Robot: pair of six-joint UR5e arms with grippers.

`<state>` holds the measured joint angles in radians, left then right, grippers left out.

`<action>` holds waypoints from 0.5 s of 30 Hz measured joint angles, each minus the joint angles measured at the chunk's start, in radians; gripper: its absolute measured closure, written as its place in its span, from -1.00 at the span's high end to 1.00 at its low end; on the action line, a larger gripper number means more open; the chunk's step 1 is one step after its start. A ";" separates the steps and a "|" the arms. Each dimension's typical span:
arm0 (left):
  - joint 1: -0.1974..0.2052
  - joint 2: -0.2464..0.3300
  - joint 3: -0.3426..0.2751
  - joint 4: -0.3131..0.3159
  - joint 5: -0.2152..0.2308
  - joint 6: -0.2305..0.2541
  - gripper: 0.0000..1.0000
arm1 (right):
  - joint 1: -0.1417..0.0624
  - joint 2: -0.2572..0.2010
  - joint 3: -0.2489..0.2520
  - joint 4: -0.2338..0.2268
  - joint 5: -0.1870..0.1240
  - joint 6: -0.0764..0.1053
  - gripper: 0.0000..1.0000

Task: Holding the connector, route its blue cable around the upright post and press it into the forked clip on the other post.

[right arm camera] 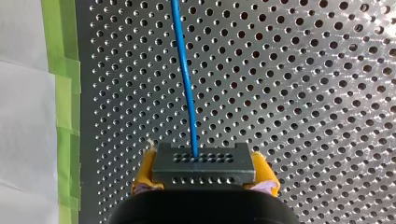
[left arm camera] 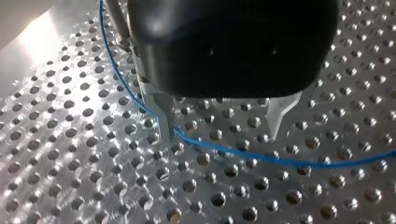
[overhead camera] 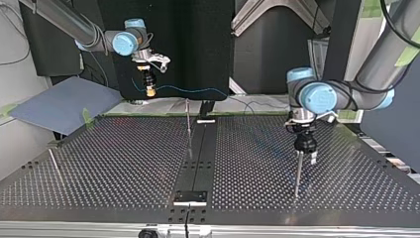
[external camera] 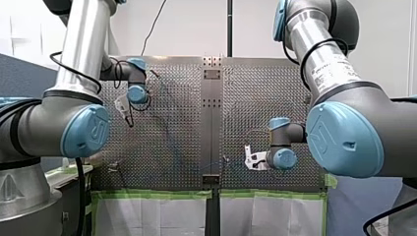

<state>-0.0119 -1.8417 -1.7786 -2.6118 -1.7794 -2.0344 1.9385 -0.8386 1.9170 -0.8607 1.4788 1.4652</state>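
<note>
My right gripper [right arm camera: 204, 171] has its yellow pads shut on a dark connector [right arm camera: 204, 161]. The blue cable [right arm camera: 187, 79] runs straight out of the connector over the perforated table [right arm camera: 303, 93]. In the top view my right gripper [overhead camera: 148, 88] hangs high at the far left, and the cable [overhead camera: 198, 90] trails from it toward a thin upright post [overhead camera: 188, 124] at the middle. My left gripper [left arm camera: 222, 131] is open close above the plate, and the cable [left arm camera: 261, 159] curves past one metal finger [left arm camera: 163, 119]. It hovers beside another post [overhead camera: 298, 173].
A third thin post [overhead camera: 54, 166] stands at the top view's left. A dark rail [overhead camera: 200, 158] runs down the table's middle. Green tape [right arm camera: 63, 70] and white paper [external camera: 152, 211] line the table's edge. A blue-grey board [overhead camera: 64, 104] leans beyond the far left corner.
</note>
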 joint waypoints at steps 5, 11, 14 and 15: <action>-0.011 0.014 -0.007 -0.041 -0.028 -0.002 1.00 | 0.000 0.000 0.000 -0.001 0.000 0.001 -1.00; -0.038 0.060 -0.052 -0.094 -0.046 -0.029 1.00 | 0.000 0.000 0.000 -0.003 0.000 0.001 -1.00; -0.042 0.088 -0.079 -0.122 -0.067 -0.017 1.00 | 0.000 0.000 0.000 -0.005 -0.001 0.001 -1.00; -0.042 0.096 -0.087 -0.130 -0.075 -0.011 1.00 | 0.000 0.000 0.000 -0.005 -0.001 0.000 -1.00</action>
<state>-0.0540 -1.7458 -1.8660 -2.7418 -1.8542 -2.0450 1.9382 -0.8383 1.9170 -0.8662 1.4777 1.4655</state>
